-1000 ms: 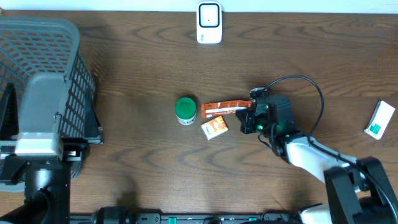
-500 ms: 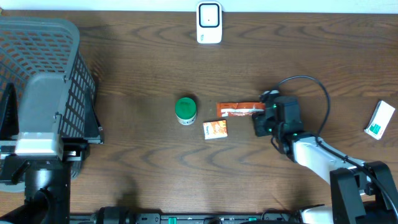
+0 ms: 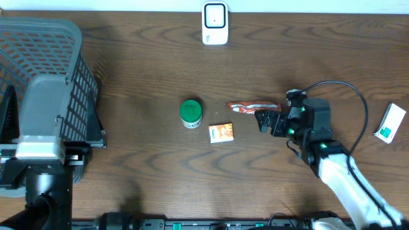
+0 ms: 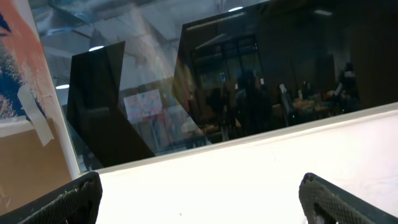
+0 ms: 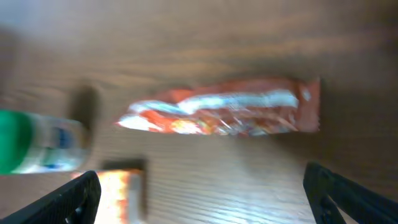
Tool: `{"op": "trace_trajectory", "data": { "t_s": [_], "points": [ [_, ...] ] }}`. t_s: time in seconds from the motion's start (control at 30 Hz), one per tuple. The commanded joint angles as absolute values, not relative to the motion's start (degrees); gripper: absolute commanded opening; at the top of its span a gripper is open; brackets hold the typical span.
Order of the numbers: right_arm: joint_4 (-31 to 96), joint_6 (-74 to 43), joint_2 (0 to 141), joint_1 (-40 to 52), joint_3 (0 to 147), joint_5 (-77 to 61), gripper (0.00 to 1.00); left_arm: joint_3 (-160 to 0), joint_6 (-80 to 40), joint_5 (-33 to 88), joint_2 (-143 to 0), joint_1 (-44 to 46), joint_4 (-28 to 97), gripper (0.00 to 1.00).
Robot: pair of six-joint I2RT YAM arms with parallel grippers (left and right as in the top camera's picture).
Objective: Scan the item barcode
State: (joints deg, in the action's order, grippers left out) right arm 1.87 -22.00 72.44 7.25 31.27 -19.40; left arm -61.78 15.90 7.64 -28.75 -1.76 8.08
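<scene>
Overhead: fixed high, lens straight down on table (image 3: 140,70), far enough to take most of top. Basket (image 3: 45,57) at 9 o'clock, scanner (image 3: 215,23) at 12.

Right wrist: very near, low over wood, looking down, blurred. Shares packet (image 5: 224,115), jar (image 5: 37,143), box (image 5: 121,186) with overhead, lying same way round.

Left wrist: on left arm (image 3: 38,147) at 8 o'clock edge, tilted up off table toward dark glass (image 4: 280,74) and white ledge (image 4: 249,180).

Right wrist view blurred: print on the orange packet (image 5: 224,115) unreadable. Green-capped bottle (image 5: 31,149) cut off by left edge.
</scene>
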Motion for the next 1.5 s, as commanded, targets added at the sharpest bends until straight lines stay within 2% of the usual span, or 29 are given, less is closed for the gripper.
{"op": "trace_trajectory", "data": {
  "t_s": [0.0, 0.07, 0.37, 0.47, 0.63, 0.8, 1.03, 1.23, 1.47],
  "points": [
    [0.6, -31.9, 67.7, 7.2, 32.6, -21.5, 0.79, -61.9, 15.6, 8.4, -28.2, -1.5, 7.8, 0.99],
    [-1.2, -36.4, 68.1, 7.2, 32.6, -21.2, 0.01, -61.9, 15.6, 8.4, -28.2, -1.5, 7.8, 0.99],
    [-21.0, -45.2, 86.6, 11.8, 34.9, -21.3, 0.01, -61.9, 15.6, 8.4, -28.2, -1.5, 7.8, 0.99],
    [-18.1, -44.0, 94.1, 14.4, 40.7, -21.1, 0.01, -61.9, 15.6, 8.4, -28.2, -1.5, 7.8, 0.99],
    [-5.6, -38.7, 102.4, 17.6, 50.8, -20.6, 0.01, -61.9, 15.6, 8.4, -28.2, -1.5, 7.8, 0.99],
    [-1.7, -38.0, 103.2, 19.9, 55.2, -12.8, 0.01, -61.9, 15.6, 8.4, -28.2, -1.5, 7.8, 0.99],
    [7.2, -35.5, 103.3, 21.3, 55.9, -8.8, 0.01, -61.9, 15.6, 8.4, -28.2, -1.5, 7.8, 0.99],
    [6.9, -35.3, 103.9, 21.5, 55.9, -8.8, 0.01, -61.9, 15.6, 8.4, -28.2, -1.5, 7.8, 0.99],
    [12.3, -32.5, 104.2, 23.1, 55.9, -9.2, 0.01, -61.9, 15.6, 8.4, -28.2, -1.5, 7.8, 0.99]
  ]
}}
